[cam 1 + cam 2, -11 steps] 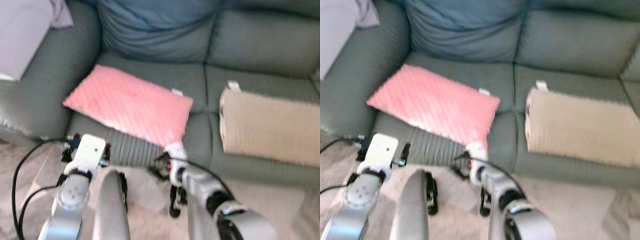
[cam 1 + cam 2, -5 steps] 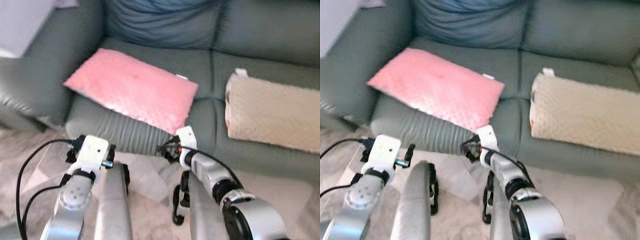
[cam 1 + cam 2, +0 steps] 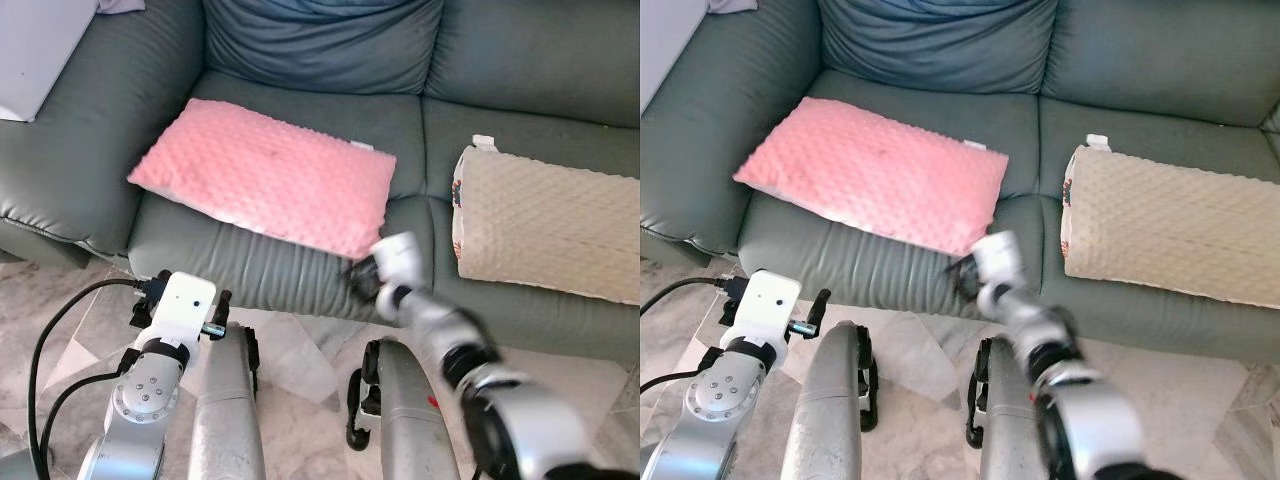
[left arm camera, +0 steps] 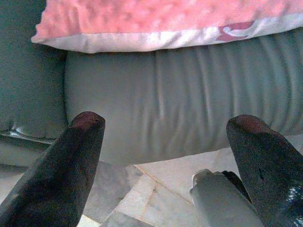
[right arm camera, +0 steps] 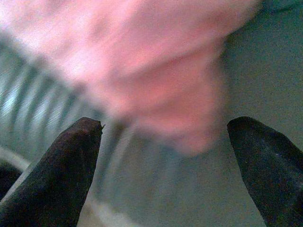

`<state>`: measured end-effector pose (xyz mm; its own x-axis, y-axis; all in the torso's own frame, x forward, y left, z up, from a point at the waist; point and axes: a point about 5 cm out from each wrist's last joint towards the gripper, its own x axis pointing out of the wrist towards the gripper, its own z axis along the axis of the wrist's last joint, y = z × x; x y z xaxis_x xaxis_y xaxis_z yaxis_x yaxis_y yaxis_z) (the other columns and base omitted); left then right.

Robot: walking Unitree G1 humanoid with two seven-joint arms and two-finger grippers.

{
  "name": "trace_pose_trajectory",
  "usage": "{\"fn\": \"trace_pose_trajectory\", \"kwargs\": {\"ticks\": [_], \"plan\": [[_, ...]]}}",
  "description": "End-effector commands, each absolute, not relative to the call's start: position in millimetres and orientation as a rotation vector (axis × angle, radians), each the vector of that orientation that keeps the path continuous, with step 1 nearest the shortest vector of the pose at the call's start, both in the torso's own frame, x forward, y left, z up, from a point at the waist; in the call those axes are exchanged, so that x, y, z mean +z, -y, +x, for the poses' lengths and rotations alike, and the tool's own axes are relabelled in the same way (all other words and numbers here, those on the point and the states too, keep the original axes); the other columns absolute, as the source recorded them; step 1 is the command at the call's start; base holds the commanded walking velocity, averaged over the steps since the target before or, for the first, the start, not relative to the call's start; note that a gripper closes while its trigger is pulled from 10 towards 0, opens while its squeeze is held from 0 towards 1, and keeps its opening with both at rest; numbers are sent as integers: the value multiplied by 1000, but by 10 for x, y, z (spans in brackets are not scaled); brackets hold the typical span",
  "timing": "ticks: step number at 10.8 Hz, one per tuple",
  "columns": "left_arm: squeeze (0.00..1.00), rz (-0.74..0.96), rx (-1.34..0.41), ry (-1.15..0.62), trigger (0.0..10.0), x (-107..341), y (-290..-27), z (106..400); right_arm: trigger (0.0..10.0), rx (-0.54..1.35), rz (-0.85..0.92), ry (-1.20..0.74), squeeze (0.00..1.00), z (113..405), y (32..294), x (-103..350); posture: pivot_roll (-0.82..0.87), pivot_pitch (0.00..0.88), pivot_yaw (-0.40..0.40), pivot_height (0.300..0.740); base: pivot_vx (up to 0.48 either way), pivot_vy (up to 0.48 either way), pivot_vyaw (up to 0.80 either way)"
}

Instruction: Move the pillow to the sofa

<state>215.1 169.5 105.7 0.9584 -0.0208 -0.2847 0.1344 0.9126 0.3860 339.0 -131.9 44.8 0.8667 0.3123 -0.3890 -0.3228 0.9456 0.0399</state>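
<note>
A pink dimpled pillow (image 3: pixel 270 185) lies flat on the left seat of the grey-green sofa (image 3: pixel 230 265), its near edge a little back from the seat front. My right gripper (image 5: pixel 165 125) is open and raised, just short of the pillow's near right corner (image 5: pixel 189 118); the right arm (image 3: pixel 405 265) is blurred in the eye views. My left gripper (image 4: pixel 165 120) is open too, low before the sofa's front, under the pillow's near left edge (image 4: pixel 142 40). Its wrist (image 3: pixel 183 305) sits above the floor.
A beige dimpled pillow (image 3: pixel 550 225) lies on the sofa's right seat. A white object (image 3: pixel 40 50) rests on the left armrest. Marble floor tiles (image 3: pixel 295 360) run along the sofa's front, and a black cable (image 3: pixel 45 345) loops beside my left arm.
My right arm has shifted at about the same height beside the pillow's near right corner. The camera has steadied and tilted slightly. The left arm and both pillows have stayed put.
</note>
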Motion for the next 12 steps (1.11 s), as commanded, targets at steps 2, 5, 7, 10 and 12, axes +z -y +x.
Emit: {"fn": "trace_pose_trajectory", "kwargs": {"ticks": [2,5,7,10,12], "plan": [[0,412,-95,-298,10000,1032,-1671,2118,10000,278,4,-438,0,3331,1389,358,183,315,-3,636,0,0,0],[0,407,-100,-297,10000,1027,-1663,2132,10000,161,-45,-486,0,3231,1537,220,180,312,-2,636,0,0,0],[0,404,-100,-300,10000,1023,-1660,2134,10000,130,-29,-491,0,3252,1588,241,182,310,-4,636,0,0,0],[0,400,-101,-302,10000,1021,-1655,2114,10000,190,-124,-418,0,3399,1503,429,181,316,-3,636,0,0,0],[0,400,-104,-297,10000,1031,-1640,2131,10000,203,-136,-388,0,3465,1530,524,185,319,0,636,0,0,0]]}}
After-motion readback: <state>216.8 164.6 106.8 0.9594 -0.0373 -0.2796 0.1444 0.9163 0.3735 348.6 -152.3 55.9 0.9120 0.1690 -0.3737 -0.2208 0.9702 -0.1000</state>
